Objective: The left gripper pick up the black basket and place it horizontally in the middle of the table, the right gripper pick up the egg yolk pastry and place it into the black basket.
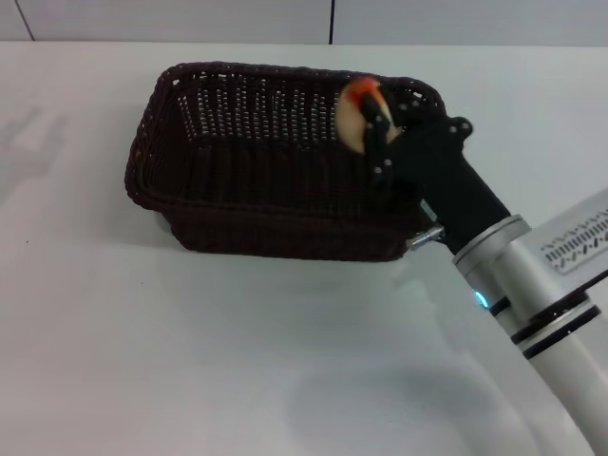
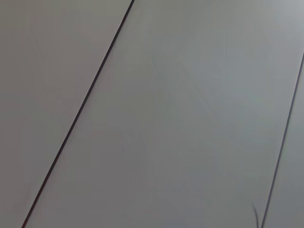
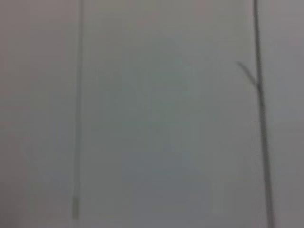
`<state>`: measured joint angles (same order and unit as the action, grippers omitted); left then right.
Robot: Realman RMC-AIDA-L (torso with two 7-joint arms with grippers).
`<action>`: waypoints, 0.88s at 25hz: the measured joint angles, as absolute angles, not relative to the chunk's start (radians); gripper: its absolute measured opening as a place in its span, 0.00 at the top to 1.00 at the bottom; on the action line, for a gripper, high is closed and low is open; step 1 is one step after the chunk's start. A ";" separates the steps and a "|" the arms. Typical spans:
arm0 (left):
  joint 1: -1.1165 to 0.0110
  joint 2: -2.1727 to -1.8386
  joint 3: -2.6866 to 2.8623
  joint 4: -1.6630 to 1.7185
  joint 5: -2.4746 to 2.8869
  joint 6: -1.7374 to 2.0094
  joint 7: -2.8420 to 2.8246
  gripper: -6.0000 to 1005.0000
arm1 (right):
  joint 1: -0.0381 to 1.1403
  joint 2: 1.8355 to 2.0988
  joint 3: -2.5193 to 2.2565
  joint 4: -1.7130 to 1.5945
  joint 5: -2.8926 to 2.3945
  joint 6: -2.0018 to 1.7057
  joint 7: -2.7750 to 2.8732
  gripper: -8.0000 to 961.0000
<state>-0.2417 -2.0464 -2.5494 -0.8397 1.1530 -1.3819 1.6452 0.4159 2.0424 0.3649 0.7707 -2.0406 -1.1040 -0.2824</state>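
Background: pale grey-white panelled wall [image 1: 171, 19] runs along the far edge of the table [image 1: 190, 361], split by thin dark seams, one slanted near the left corner and one vertical near centre. Table surface plain white, matte; diffuse light, soft shadows, a faint grey shadow patch on its left side. Left wrist view: flat grey panel surface [image 2: 180, 114] crossed by two thin dark diagonal seams. Right wrist view: similar grey surface [image 3: 166, 118], blurred, with two near-vertical lines. No floor or windows identifiable.
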 joint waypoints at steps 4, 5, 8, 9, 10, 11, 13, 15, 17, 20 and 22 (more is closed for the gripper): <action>-0.238 -2.046 -2.549 -0.843 1.146 -1.382 1.640 0.53 | 0.414 2.031 0.381 0.789 -2.075 -1.087 -0.226 0.80; -0.238 -2.046 -2.549 -0.843 1.144 -1.382 1.640 0.53 | 0.412 2.030 0.385 0.792 -2.075 -1.084 -0.226 0.79; -0.237 -2.046 -2.549 -0.843 1.140 -1.382 1.639 0.53 | 0.402 2.032 0.396 0.795 -2.077 -1.082 -0.229 0.72; -0.237 -2.046 -2.549 -0.843 1.140 -1.382 1.639 0.53 | 0.399 2.033 0.399 0.795 -2.077 -1.083 -0.230 0.70; -0.237 -2.046 -2.549 -0.843 1.140 -1.383 1.638 0.53 | 0.396 2.034 0.403 0.795 -2.077 -1.085 -0.231 0.67; -0.237 -2.046 -2.549 -0.844 1.140 -1.383 1.638 0.53 | 0.390 2.036 0.408 0.795 -2.077 -1.089 -0.232 0.65; -0.237 -2.046 -2.549 -0.844 1.140 -1.384 1.638 0.53 | 0.370 2.042 0.421 0.795 -2.077 -1.113 -0.241 0.60; -0.237 -2.046 -2.549 -0.844 1.139 -1.384 1.638 0.53 | 0.333 2.052 0.447 0.797 -2.077 -1.159 -0.272 0.56; -0.238 -2.045 -2.549 -0.844 1.138 -1.383 1.638 0.53 | 0.281 2.069 0.484 0.810 -2.077 -1.220 -0.332 0.52; -0.238 -2.044 -2.549 -0.844 1.138 -1.383 1.638 0.53 | 0.200 2.081 0.528 0.850 -2.059 -1.321 -0.428 0.48; -0.238 -2.044 -2.549 -0.838 1.138 -1.382 1.639 0.53 | 0.162 2.080 0.546 0.871 -2.033 -1.372 -0.450 0.46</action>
<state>-0.2378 -2.0440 -2.5494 -0.8384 1.1381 -1.3817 1.6387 0.1624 2.0800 0.5456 0.8706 -2.0334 -1.3723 -0.4504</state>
